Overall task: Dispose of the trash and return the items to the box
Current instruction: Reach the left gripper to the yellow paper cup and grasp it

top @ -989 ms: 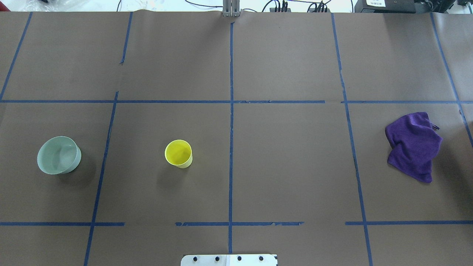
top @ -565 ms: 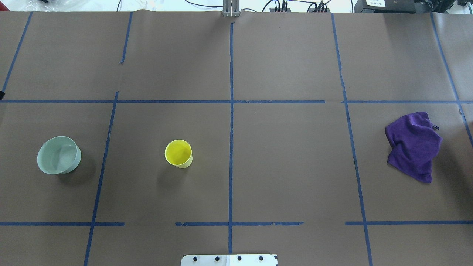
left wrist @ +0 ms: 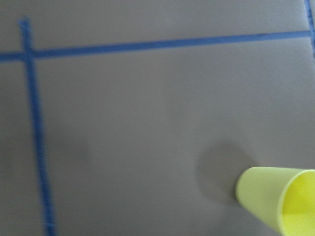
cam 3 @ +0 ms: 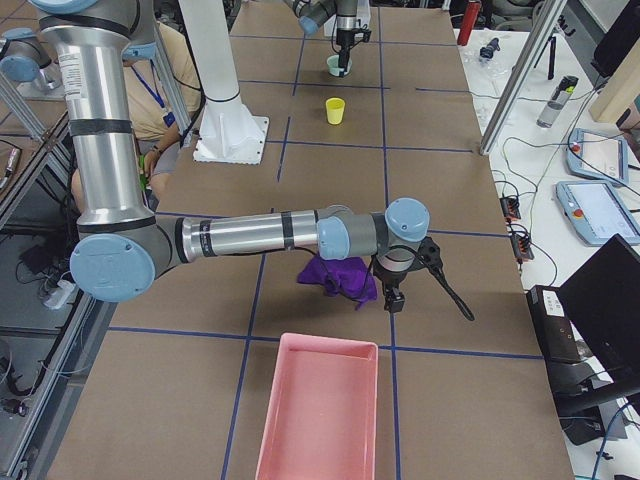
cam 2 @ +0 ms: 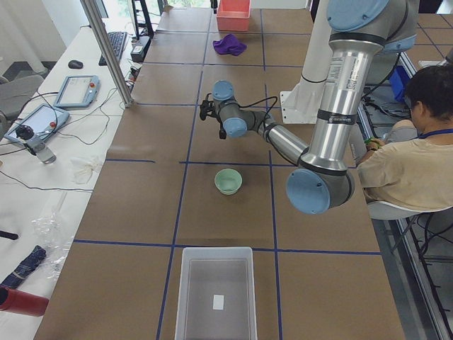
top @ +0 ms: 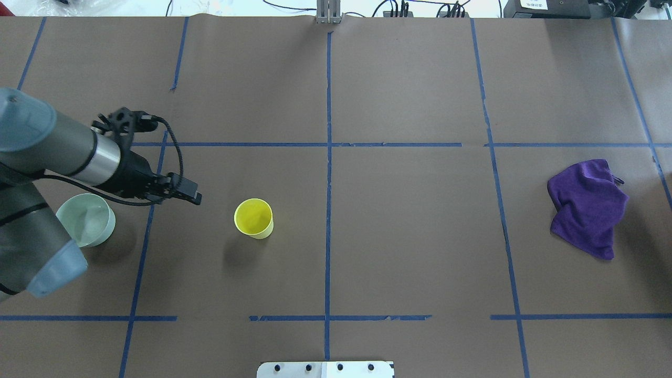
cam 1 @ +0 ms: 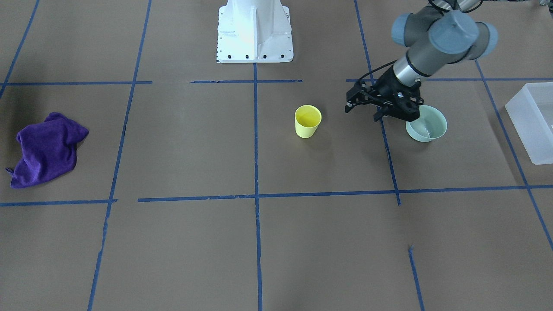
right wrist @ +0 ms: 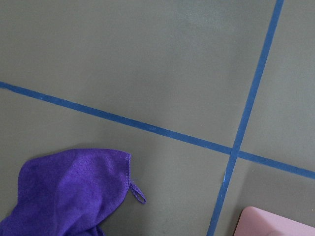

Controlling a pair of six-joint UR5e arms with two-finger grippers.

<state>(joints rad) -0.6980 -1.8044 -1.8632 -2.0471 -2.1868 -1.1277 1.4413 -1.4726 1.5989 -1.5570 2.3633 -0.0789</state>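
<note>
Seen from the table's left end, the frosted box (cam 2: 212, 276) is nearest, with a small white slip (cam 2: 218, 302) on its floor. Next is the mint bowl (cam 2: 228, 181), upright, mouth up. The left gripper (cam 1: 362, 111) hangs between the bowl and the yellow cup (top: 253, 218), fingers spread, grasping nothing, aimed toward the cup and apart from it. The cup is upright, long axis vertical, wide mouth up. Far end: purple cloth (cam 3: 335, 275), with the right gripper (cam 3: 393, 300) just beside it, spread or clenched I cannot tell. The pink tray (cam 3: 320, 420) is past the cloth. Versus 0.6 s ago, the left arm has entered the overhead view; cup, bowl and cloth are unmoved.

Bowl (top: 93, 219) left of cup (top: 253, 218); box (cam 2: 216, 294) beyond bowl, leftmost; cloth (top: 588, 207) far right.
</note>
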